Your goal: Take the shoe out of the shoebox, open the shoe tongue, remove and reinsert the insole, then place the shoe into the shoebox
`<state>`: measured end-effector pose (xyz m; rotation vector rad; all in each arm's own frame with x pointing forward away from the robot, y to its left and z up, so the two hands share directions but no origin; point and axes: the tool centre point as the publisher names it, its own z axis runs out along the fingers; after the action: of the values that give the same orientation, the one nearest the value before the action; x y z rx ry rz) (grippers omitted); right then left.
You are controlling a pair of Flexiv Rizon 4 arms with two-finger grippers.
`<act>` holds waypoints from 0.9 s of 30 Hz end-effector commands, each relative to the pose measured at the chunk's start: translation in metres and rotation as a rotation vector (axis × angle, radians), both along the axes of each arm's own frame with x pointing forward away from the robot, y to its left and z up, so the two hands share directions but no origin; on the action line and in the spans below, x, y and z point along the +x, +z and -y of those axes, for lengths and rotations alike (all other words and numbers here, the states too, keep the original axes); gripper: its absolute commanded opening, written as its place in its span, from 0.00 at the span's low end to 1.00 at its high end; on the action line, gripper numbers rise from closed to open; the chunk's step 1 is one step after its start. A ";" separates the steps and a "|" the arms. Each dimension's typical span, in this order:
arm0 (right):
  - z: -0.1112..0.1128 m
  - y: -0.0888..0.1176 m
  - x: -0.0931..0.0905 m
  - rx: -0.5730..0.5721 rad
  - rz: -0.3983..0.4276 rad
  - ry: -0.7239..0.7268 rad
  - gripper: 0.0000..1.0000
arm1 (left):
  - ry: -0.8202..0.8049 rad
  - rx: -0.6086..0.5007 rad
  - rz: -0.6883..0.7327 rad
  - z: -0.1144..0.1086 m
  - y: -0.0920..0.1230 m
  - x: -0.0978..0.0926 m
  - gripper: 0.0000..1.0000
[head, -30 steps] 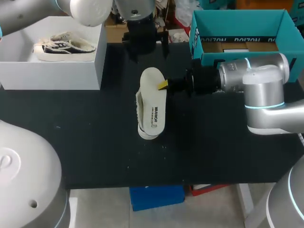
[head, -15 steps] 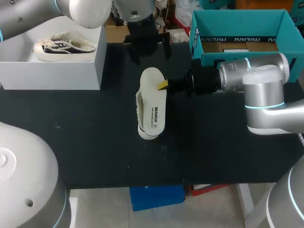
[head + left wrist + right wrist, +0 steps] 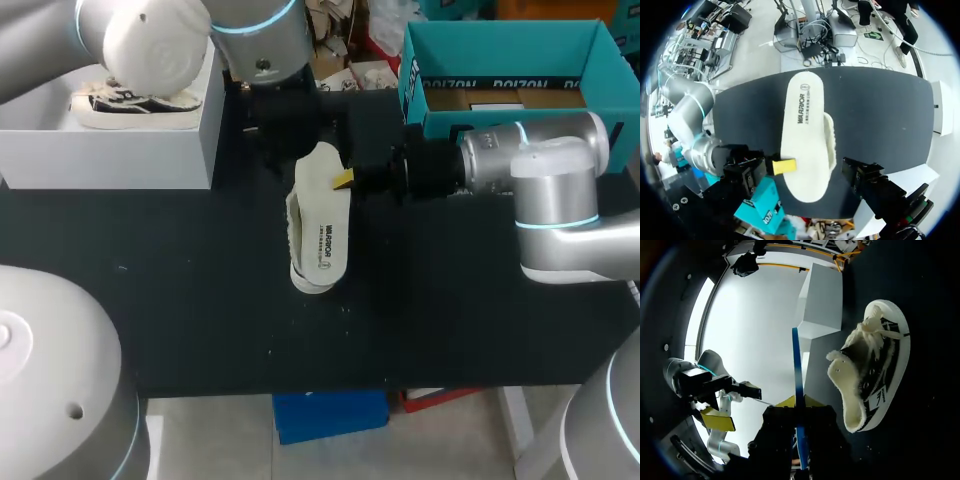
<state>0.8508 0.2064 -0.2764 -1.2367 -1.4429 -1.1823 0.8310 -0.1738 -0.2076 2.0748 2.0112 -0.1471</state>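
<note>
White and flat, printed face up, the insole point(image 3: 322, 210) hangs level in our right gripper point(image 3: 345, 180). The yellow tips are pinched onto one long edge near one end. From the right wrist it shows edge-on, a thin blue line running straight out between the fingers. Just under it, and apart from it, the shoe point(image 3: 870, 370) stands on its sole on the black table point(image 3: 200, 300). Its mouth faces up, its fleece collar peeks out past the insole's far edge, and nothing holds it. Our left gripper point(image 3: 737, 406) hovers above the pinched end of the insole, fingers spread wide and empty. Behind the right gripper's wrist sits the teal shoebox point(image 3: 412, 70). Out to the left gripper's side is the white shoebox point(image 3: 110, 150) with a second shoe point(image 3: 135, 100) inside. We cannot tell which box is this shoe's own. We judge the insole is out and reinsertion comes next. The grip is a narrow bite on a thin, springy edge, so a nudge from the left fingers coming down could pivot the insole or pull it free. They could also strike the right fingers close by. Fed in at a poor angle, the insole may snag on the fleece and fold. The unheld shoe may then slide or tip over.
</note>
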 end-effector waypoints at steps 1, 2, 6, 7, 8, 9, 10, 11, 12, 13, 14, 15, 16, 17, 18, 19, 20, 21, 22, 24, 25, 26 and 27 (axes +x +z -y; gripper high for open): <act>0.000 0.000 0.000 -0.002 -0.001 0.001 0.00 | 0.015 -0.013 0.056 -0.011 -0.002 -0.036 1.00; 0.000 0.000 0.000 -0.002 -0.001 0.001 0.00 | 0.015 -0.014 0.055 -0.012 -0.002 -0.042 1.00; 0.000 0.000 0.000 -0.002 -0.001 0.001 0.00 | 0.018 -0.024 0.054 -0.016 -0.004 -0.060 1.00; 0.000 0.000 0.000 -0.002 -0.001 0.001 0.00 | 0.020 -0.031 0.054 -0.017 -0.005 -0.063 1.00; 0.000 0.000 0.000 -0.002 -0.001 0.001 0.00 | 0.023 -0.042 0.053 -0.018 -0.006 -0.066 1.00; 0.000 0.000 0.000 -0.002 -0.001 0.001 0.00 | 0.022 -0.062 0.057 -0.019 -0.006 -0.068 1.00; 0.000 0.000 0.000 -0.002 -0.001 0.001 0.00 | 0.016 -0.095 0.068 -0.020 -0.006 -0.070 1.00; 0.000 0.000 0.000 -0.002 -0.001 0.001 0.00 | 0.013 -0.132 0.076 -0.021 -0.005 -0.071 1.00; 0.000 0.000 0.000 -0.002 -0.001 0.001 0.00 | 0.003 -0.204 0.071 -0.023 -0.003 -0.075 1.00; 0.000 0.000 0.000 -0.002 -0.001 0.001 0.00 | 0.003 -0.240 0.067 -0.024 -0.002 -0.076 1.00; 0.000 0.000 0.000 -0.002 -0.001 0.001 0.00 | 0.008 -0.277 0.071 -0.025 -0.001 -0.076 1.00; 0.000 0.000 0.000 -0.002 -0.001 0.001 0.00 | 0.010 -0.317 0.074 -0.027 -0.001 -0.076 1.00; 0.000 0.000 0.000 -0.002 -0.001 0.001 0.00 | 0.010 -0.351 0.071 -0.027 0.000 -0.077 1.00; 0.000 0.000 0.000 -0.002 -0.001 0.001 0.00 | 0.018 -0.414 0.064 -0.029 0.001 -0.077 1.00; 0.000 0.000 0.000 -0.002 -0.001 0.001 0.00 | 0.021 -0.465 0.054 -0.030 0.001 -0.076 1.00; 0.000 0.000 0.000 -0.002 -0.001 0.001 0.00 | 0.025 -0.511 0.043 -0.031 0.001 -0.075 1.00; 0.000 0.000 0.000 -0.002 -0.001 0.001 0.00 | 0.026 -0.543 0.037 -0.032 0.000 -0.075 1.00; 0.000 0.000 0.000 -0.002 -0.001 0.001 0.00 | 0.029 -0.589 0.026 -0.034 0.000 -0.074 1.00; 0.000 0.000 0.000 -0.002 -0.001 0.001 0.00 | 0.037 -0.650 0.016 -0.037 0.000 -0.073 1.00; 0.000 0.000 0.000 -0.002 -0.001 0.001 0.00 | 0.032 -0.717 0.027 -0.041 0.000 -0.071 1.00; 0.000 0.000 0.000 -0.002 -0.001 0.001 0.00 | 0.032 -0.763 0.026 -0.043 0.000 -0.070 1.00; 0.000 0.000 0.000 -0.002 -0.001 0.001 0.00 | 0.033 -0.811 0.023 -0.046 0.000 -0.069 1.00; 0.000 0.000 0.000 -0.002 -0.001 0.001 0.00 | 0.044 -0.871 0.031 -0.050 -0.001 -0.067 1.00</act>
<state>0.8508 0.2064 -0.2764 -1.2368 -1.4428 -1.1822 0.7672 -0.1463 -0.1981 1.7786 1.8655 -0.4531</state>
